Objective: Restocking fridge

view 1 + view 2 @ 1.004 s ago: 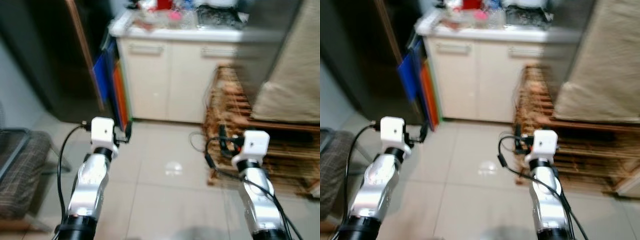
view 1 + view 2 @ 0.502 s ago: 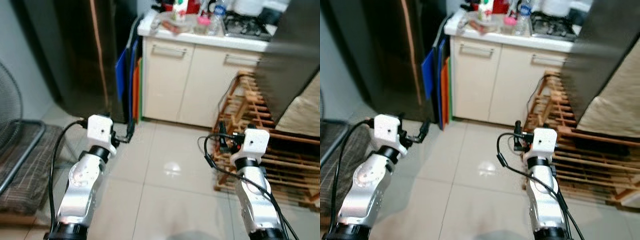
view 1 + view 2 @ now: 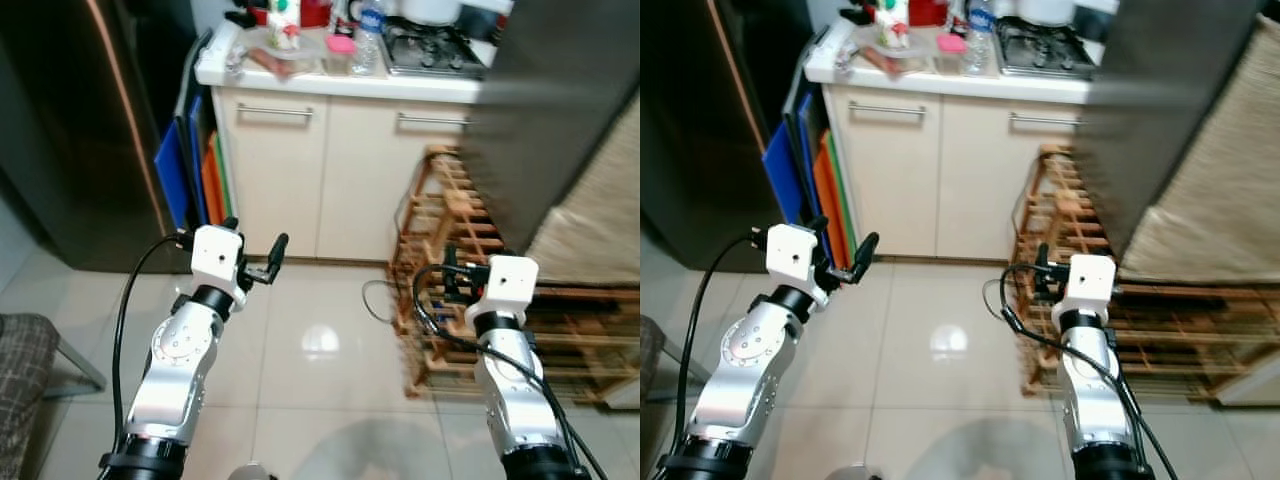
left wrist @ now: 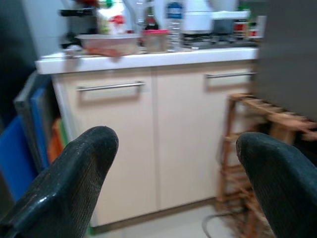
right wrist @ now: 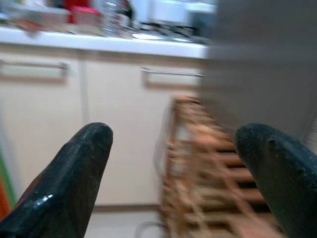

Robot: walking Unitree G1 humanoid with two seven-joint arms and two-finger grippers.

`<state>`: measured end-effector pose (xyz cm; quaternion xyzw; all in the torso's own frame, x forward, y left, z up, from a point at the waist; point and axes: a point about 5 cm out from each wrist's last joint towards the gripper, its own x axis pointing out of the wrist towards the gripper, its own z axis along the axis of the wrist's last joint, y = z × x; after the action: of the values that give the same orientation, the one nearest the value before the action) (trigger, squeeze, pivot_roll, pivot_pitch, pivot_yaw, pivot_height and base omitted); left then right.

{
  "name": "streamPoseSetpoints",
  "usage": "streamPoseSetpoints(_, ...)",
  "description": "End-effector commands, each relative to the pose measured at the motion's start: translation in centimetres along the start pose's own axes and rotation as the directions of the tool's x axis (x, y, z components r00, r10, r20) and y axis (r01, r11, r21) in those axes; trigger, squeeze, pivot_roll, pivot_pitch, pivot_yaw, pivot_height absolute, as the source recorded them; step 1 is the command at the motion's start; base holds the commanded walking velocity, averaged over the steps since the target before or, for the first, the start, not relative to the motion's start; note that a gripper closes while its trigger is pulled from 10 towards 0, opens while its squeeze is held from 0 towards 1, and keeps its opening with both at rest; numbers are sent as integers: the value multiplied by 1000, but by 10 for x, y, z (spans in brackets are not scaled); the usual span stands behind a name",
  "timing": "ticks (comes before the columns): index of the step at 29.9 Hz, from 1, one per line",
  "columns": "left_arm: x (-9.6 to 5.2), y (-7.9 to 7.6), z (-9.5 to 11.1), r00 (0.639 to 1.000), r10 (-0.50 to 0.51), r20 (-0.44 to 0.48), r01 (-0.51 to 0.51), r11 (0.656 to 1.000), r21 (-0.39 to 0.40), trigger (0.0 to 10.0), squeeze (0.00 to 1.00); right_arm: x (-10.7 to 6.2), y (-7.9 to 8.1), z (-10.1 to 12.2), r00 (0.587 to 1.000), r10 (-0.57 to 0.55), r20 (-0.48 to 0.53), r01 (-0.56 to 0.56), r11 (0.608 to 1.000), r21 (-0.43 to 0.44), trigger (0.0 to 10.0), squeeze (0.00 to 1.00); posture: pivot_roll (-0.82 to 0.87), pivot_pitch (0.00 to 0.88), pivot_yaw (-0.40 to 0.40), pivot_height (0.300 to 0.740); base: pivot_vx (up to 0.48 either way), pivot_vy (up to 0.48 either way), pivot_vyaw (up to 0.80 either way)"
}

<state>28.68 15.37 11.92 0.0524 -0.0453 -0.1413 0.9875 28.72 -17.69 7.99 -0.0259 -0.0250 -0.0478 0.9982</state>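
A tall dark fridge [image 3: 70,130] with a copper-coloured edge stands at the left. Right of it, the white counter [image 3: 330,85] carries a water bottle [image 3: 368,22], a pink-lidded tub [image 3: 341,50], a clear bowl [image 4: 106,43] and a carton [image 3: 283,18]. My left gripper [image 3: 254,240] is raised over the floor in front of the cream cabinet, open and empty. My right gripper [image 3: 446,272] is held up in front of the wooden rack [image 3: 440,220], also open and empty; its fingers [image 5: 74,173] stand wide apart.
Blue and orange boards [image 3: 185,180] lean between the fridge and the cabinet. A gas hob [image 3: 430,50] sits on the counter. A grey panel [image 3: 545,100] and a beige woven piece [image 3: 600,220] stand at the right. A cable [image 3: 378,295] lies by the rack. A checked cushion [image 3: 18,385] is at lower left.
The whole view has swung and sharpened as the camera moved; the cabinet now sits further left in the picture. Both arms keep the same raised pose, with the grippers open.
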Motion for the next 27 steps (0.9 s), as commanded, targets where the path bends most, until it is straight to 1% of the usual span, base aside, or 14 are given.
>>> streamPoseSetpoints(1,3,2,2,1000,14,6,-14,1000,3,10000,0,1,1,0,1000,12,0,-12,1000,-6,10000,0,42,0,-22,740,446,0,0)
streamPoseSetpoints(4,4,4,4,999,31,9,-30,999,-11,10000,0,2,1,-1,1000,9,-3,-9,1000,5,10000,0,44,0,-21,740,449,0,0)
streamPoseSetpoints(8,4,12,1,996,86,-8,-86,995,-52,10000,0,1,4,-2,1000,14,-11,-14,1000,15,10000,0,46,0,-20,740,447,0,0)
streamPoseSetpoints(10,3,14,1,995,100,-9,-100,994,-54,10000,0,1,5,-2,1000,18,-11,-18,1000,18,10000,0,46,0,-22,740,446,0,0)
streamPoseSetpoints(18,4,12,0,995,100,-8,-100,994,-40,10000,0,3,6,-2,999,30,-13,-30,999,12,10000,0,45,0,-30,740,446,0,0)
streamPoseSetpoints(27,5,11,0,994,110,-5,-111,993,-50,10000,0,2,7,-5,999,35,-25,-35,999,14,10000,0,45,0,-28,740,440,0,0)
